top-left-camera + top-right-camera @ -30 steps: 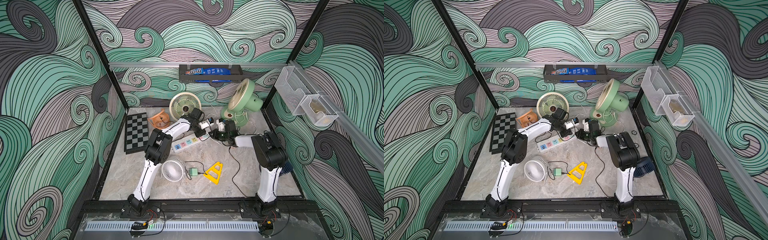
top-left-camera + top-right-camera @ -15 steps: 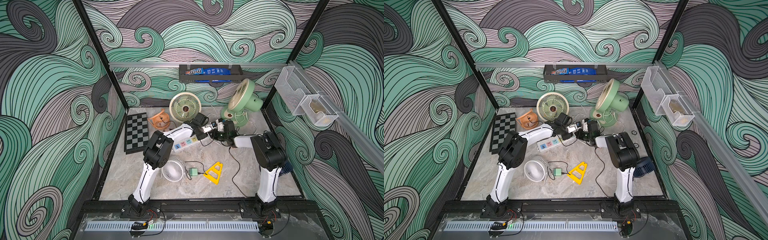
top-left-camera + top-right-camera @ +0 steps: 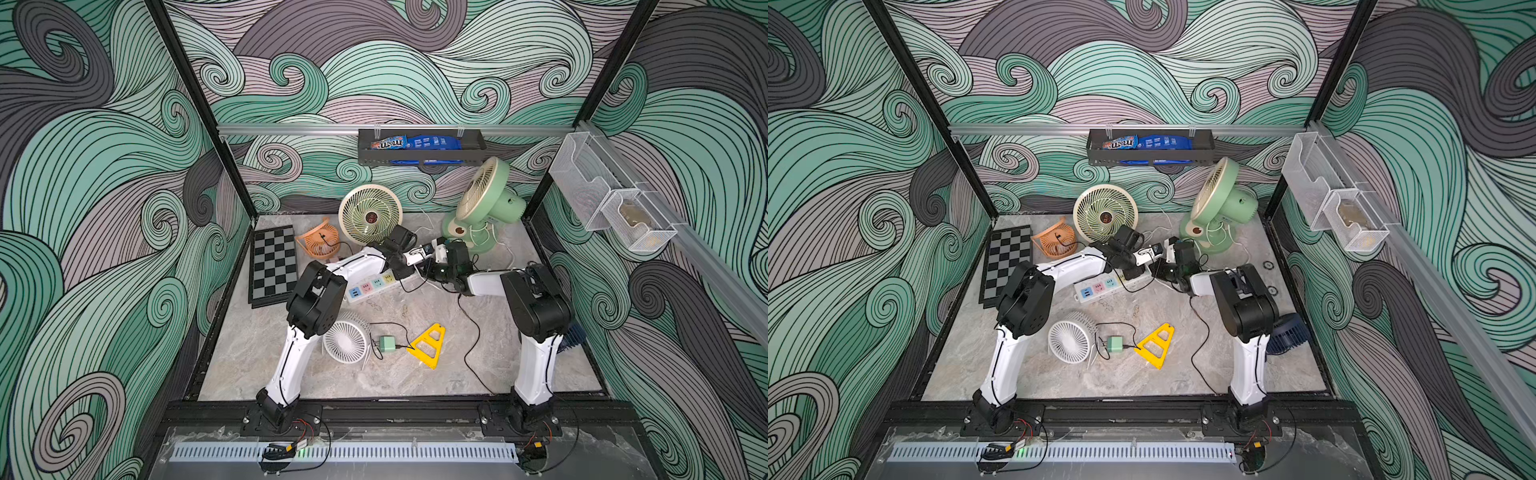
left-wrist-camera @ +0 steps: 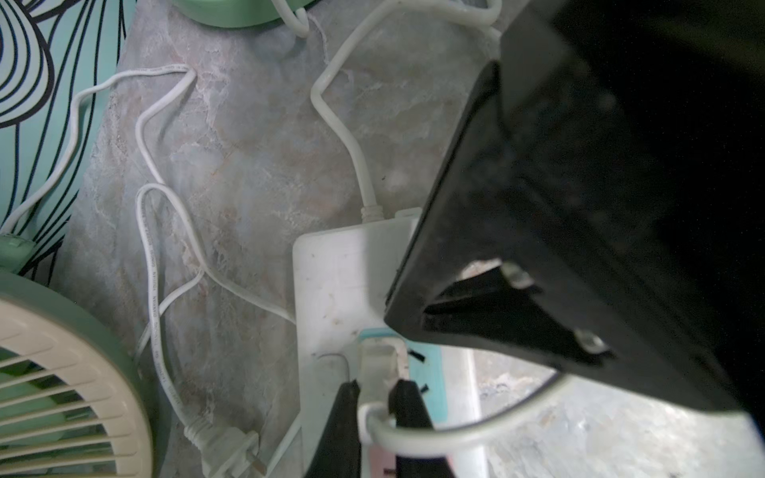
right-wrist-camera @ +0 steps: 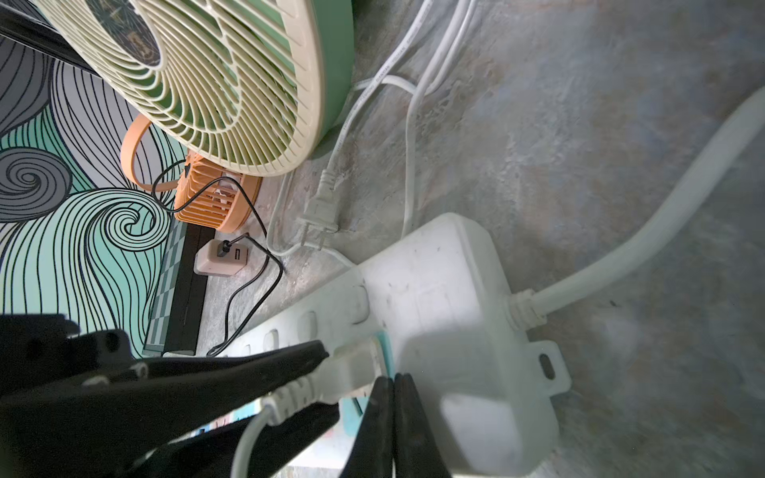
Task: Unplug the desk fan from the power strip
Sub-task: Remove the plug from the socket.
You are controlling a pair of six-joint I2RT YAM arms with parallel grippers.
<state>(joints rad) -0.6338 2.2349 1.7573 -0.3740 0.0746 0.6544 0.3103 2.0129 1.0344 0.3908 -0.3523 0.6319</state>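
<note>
The power strip [image 3: 370, 286] lay beneath both grippers, unmoved. Over the last second the left gripper [image 4: 376, 387], clamped on the white plug [image 5: 347, 370], had leaned toward the right gripper [image 5: 393, 380], which was shut empty beside it. The plug looked still seated, so the pull remained.

pwr strip [image 3: 371, 286] | white, pastel sockets | flat | white plug [image 4: 376, 364] in teal
</note>
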